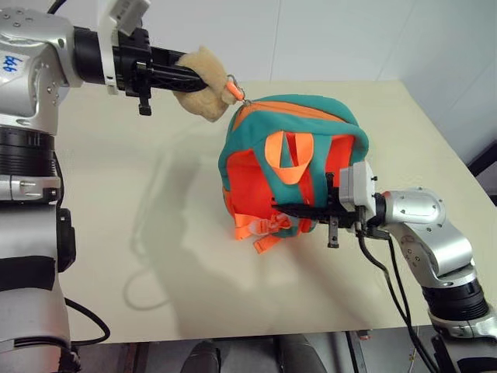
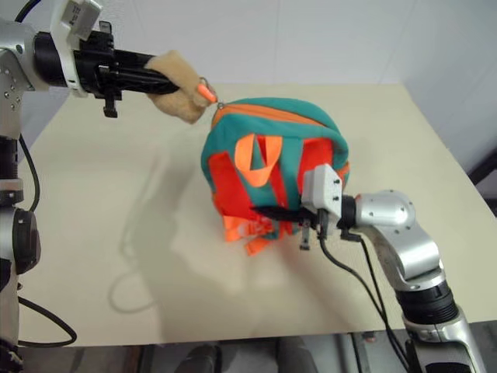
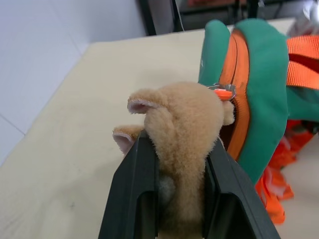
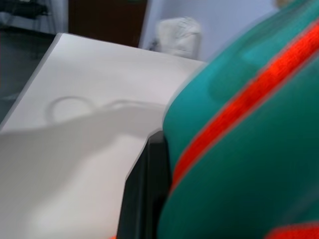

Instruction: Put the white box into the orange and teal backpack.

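Observation:
The orange and teal backpack [image 1: 291,167] is held up over the beige table between both grippers, its orange straps and top loop facing me. My left gripper [image 1: 190,78] is shut on the tan plush toy [image 1: 203,89], which hangs from the zipper pull at the bag's top left; the wrist view shows the plush toy [image 3: 182,129] squeezed between the black fingers [image 3: 137,189], beside the closed orange zipper [image 3: 239,99]. My right gripper [image 1: 291,210] is shut on the backpack's lower right side, by the strap buckles. The white box is out of view.
The beige table [image 1: 140,256] stretches wide to the left of and in front of the bag, whose shadow falls on it. Its front edge runs near the bottom, its right edge at the far right. Black cables [image 1: 388,280] hang from my right arm.

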Controlling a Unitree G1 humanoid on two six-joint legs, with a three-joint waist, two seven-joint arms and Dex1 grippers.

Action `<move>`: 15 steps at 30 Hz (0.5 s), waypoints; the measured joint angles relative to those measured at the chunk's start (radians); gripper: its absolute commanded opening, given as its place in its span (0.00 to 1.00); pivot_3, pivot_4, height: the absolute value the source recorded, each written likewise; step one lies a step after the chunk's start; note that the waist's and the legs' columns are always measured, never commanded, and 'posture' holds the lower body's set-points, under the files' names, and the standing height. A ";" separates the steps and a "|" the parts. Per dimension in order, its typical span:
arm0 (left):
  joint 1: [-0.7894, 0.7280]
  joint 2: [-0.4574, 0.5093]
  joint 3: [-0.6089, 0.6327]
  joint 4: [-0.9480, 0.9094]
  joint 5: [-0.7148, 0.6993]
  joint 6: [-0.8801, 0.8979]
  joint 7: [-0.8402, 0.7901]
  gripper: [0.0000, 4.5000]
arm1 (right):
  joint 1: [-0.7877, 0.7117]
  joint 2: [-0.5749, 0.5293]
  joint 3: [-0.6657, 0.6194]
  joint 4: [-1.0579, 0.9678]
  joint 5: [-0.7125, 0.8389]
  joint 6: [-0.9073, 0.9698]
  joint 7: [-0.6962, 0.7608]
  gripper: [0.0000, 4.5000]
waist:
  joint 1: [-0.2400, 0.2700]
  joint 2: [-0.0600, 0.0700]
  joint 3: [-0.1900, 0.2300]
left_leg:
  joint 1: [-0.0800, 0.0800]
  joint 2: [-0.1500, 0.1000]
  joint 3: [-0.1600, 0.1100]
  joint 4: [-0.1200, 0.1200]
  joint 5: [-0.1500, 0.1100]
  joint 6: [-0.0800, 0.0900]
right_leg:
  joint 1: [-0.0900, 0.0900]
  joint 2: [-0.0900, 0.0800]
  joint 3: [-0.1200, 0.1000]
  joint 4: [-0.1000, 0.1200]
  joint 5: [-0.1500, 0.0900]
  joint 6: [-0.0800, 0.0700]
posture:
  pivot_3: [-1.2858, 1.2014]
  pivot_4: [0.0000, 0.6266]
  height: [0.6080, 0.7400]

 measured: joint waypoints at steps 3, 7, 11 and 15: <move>0.038 0.005 0.031 -0.016 -0.010 0.035 0.026 0.12 | 0.000 0.030 -0.009 -0.005 0.049 0.045 -0.045 0.11 | 0.003 0.000 0.000 | -0.001 0.000 0.000 0.000 0.000 0.000 | 0.000 0.000 0.000 0.000 0.000 0.000 | 0.52 0.24 1.00; 0.055 0.013 0.046 -0.045 -0.018 0.063 0.039 0.12 | 0.002 0.044 -0.038 -0.019 0.121 0.091 -0.059 0.11 | 0.004 0.000 0.000 | -0.001 0.000 0.000 0.000 0.000 0.000 | 0.000 0.000 -0.001 0.000 0.000 0.000 | 0.52 0.24 1.00; 0.071 0.033 0.049 -0.070 -0.027 0.077 0.033 0.12 | 0.006 0.049 -0.047 -0.019 0.173 0.112 -0.058 0.11 | 0.003 0.000 0.000 | -0.001 0.000 0.000 0.000 0.000 0.000 | 0.000 0.000 -0.001 -0.001 0.000 0.000 | 0.52 0.24 1.00; 0.071 0.053 0.048 -0.054 -0.027 0.059 0.000 0.12 | 0.007 0.049 -0.049 -0.019 0.189 0.116 -0.056 0.11 | 0.002 0.000 0.000 | 0.000 0.000 0.001 -0.001 0.000 0.000 | -0.001 0.000 -0.001 0.000 0.000 0.000 | 0.52 0.24 1.00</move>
